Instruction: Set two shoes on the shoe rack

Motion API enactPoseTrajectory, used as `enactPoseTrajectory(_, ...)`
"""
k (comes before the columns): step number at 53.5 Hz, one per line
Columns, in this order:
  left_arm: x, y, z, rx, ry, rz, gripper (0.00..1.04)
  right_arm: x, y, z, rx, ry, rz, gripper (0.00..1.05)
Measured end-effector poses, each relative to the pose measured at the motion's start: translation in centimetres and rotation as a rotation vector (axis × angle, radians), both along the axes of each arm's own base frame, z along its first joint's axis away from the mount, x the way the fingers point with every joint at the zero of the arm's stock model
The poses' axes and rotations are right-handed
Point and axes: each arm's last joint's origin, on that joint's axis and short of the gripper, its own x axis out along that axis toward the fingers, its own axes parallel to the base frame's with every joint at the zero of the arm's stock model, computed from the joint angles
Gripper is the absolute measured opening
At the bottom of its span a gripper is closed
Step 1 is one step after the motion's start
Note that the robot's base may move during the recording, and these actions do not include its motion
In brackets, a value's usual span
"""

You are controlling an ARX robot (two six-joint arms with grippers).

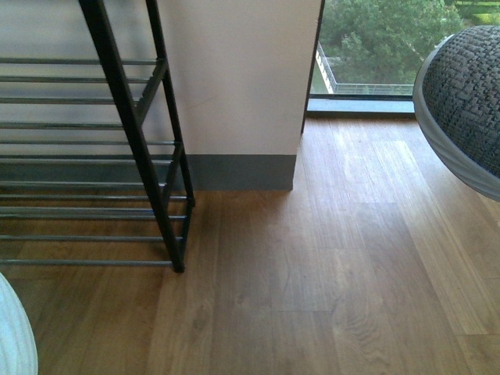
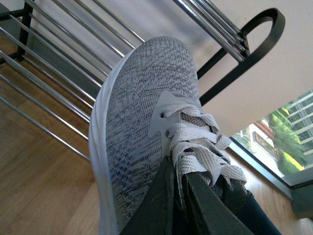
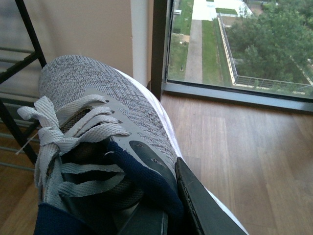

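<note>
Each gripper holds one grey knit sneaker off the wooden floor. In the left wrist view my left gripper (image 2: 178, 172) is shut on the laces and tongue of one sneaker (image 2: 142, 112), whose toe points at the shoe rack's silver bars (image 2: 58, 73). My right gripper (image 3: 164, 188) is shut on the navy collar of the other sneaker (image 3: 98, 93). The front view has the shoe rack (image 1: 133, 133) at the left, the right sneaker's toe (image 1: 469, 101) at the upper right edge, and a white sole (image 1: 12, 336) at the lower left corner. Neither gripper appears there.
A pale wall pillar (image 1: 242, 78) with a grey skirting stands just right of the rack. Beyond it a floor-level window (image 1: 375, 47) looks out on trees. Bare wooden floor (image 1: 312, 258) spreads between the rack and the window.
</note>
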Motion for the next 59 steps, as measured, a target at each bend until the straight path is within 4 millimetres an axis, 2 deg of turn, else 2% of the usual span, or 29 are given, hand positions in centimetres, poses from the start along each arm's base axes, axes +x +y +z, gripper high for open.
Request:
enactPoseTrajectory(47,-0.02,0.03,0.29,-0.005,-0.009,0.005,0.02,-0.02,-0.02,-0.01,-0.001,-0.001,-0.008,0.01)
enactPoseTrajectory(59,-0.01,0.13,0.11,0.002,-0.008,0.025,0.02,0.0,0.16,0.04,0.006,-0.002,0.037,0.01)
